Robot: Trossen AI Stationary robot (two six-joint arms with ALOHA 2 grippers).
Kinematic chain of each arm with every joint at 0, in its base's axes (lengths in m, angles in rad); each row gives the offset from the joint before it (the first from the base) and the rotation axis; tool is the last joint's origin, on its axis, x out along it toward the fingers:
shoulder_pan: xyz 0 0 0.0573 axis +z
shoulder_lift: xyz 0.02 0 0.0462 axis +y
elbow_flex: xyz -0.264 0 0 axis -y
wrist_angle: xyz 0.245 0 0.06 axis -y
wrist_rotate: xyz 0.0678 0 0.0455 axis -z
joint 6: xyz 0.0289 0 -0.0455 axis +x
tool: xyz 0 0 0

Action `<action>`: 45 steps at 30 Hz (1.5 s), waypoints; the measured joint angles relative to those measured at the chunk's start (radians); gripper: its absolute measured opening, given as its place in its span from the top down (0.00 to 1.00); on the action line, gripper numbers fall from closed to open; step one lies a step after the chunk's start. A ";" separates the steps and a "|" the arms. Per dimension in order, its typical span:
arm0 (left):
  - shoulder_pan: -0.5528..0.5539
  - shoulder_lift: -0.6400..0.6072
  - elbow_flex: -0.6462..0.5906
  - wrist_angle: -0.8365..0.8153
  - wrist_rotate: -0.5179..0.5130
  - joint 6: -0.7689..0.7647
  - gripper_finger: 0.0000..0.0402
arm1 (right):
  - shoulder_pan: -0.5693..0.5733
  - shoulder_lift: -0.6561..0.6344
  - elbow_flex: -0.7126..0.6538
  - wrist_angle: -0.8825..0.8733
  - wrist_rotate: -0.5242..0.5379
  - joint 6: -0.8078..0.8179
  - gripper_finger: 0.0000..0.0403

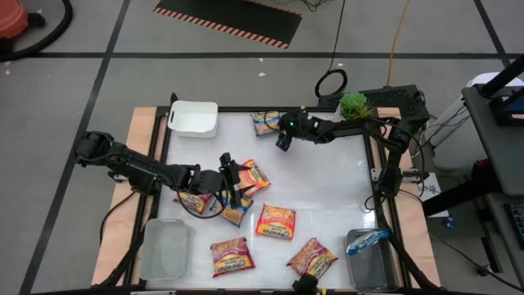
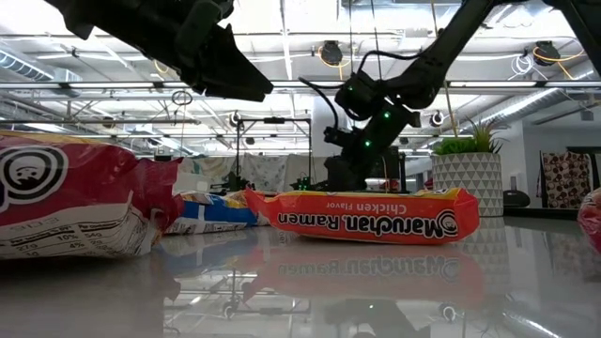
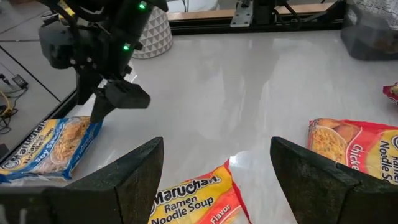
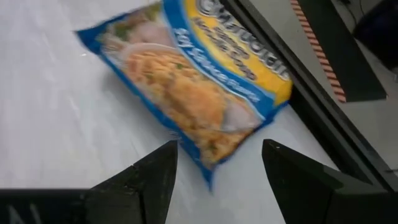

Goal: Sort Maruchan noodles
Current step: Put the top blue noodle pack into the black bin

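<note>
Several Maruchan noodle packets lie flat on the white table. A blue packet lies at the far edge, just ahead of my right gripper, which is open and slants down over its near corner. My left gripper hovers open over an orange-red packet near the table's middle. Under the left arm lie a dark red packet and another blue packet. Nearer the front lie an orange packet and two dark red packets.
A white bin stands at the far left. A clear bin stands at the near left. A second clear bin at the near right holds a blue packet. A potted plant stands in the far right corner.
</note>
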 joint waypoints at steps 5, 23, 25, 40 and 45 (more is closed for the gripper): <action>0.000 0.000 0.000 0.000 0.000 0.000 0.26 | -0.037 0.000 0.000 0.006 -0.079 -0.008 0.43; 0.000 0.000 0.000 0.000 0.009 0.006 0.26 | -0.042 0.076 0.001 0.032 -0.137 -0.030 0.52; 0.000 0.000 0.000 0.000 0.011 0.013 0.26 | -0.042 0.076 0.001 0.034 -0.137 -0.042 0.58; 0.015 -0.002 0.000 -0.001 -0.082 -0.037 0.26 | 0.004 0.040 0.000 -0.017 -0.070 -0.121 1.00; 0.074 -0.030 0.000 -0.009 -0.165 -0.177 0.26 | 0.038 -0.051 0.000 -0.092 0.006 -0.132 1.00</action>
